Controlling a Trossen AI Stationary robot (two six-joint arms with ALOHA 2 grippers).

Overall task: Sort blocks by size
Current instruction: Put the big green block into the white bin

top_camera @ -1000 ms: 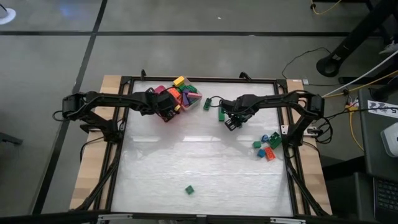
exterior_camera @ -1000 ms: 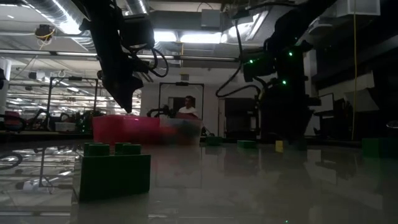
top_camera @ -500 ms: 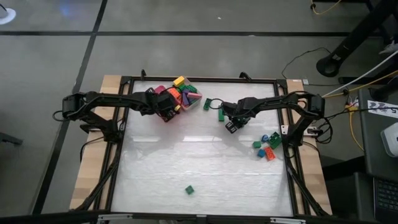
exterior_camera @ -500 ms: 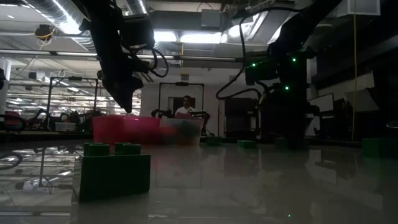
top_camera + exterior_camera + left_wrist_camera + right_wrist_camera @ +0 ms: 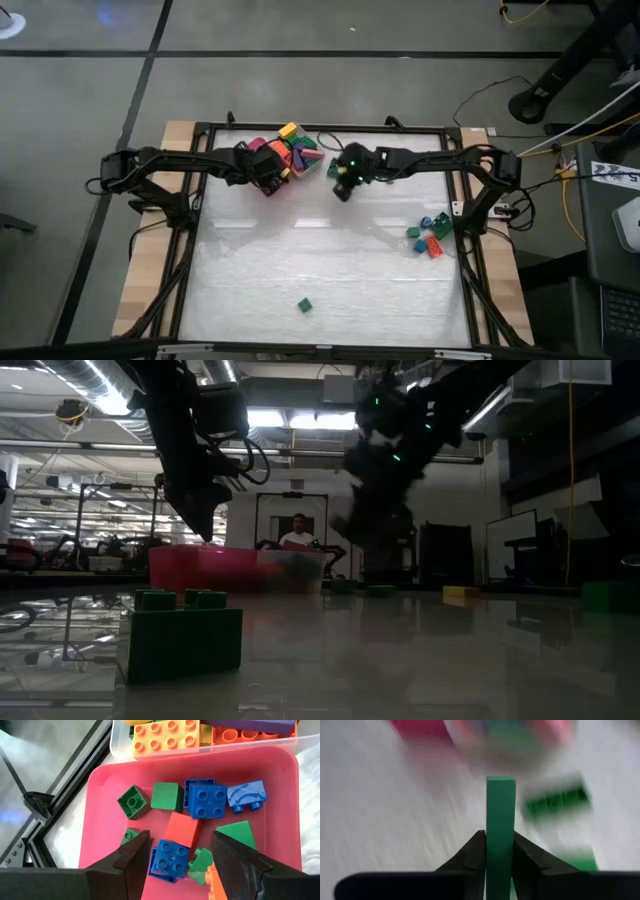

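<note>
glossy white table [image 5: 330, 270], trays at far edge. right gripper [image 5: 499, 851] pinches a long green block [image 5: 500, 820], carried near the clear tray [image 5: 210, 751]. left gripper [image 5: 180, 857] spread, hovering over pink tray [image 5: 105, 795] of small blocks. next: likely release into clear tray.

- We saw a pink tray [image 5: 100, 815] touching a clear tray [image 5: 120, 750] near the table's far edge.
- The table [image 5: 320, 270] had a pale glossy top inside a black frame [image 5: 190, 240].
- A person [image 5: 298, 532] sat far back in the room.
</note>
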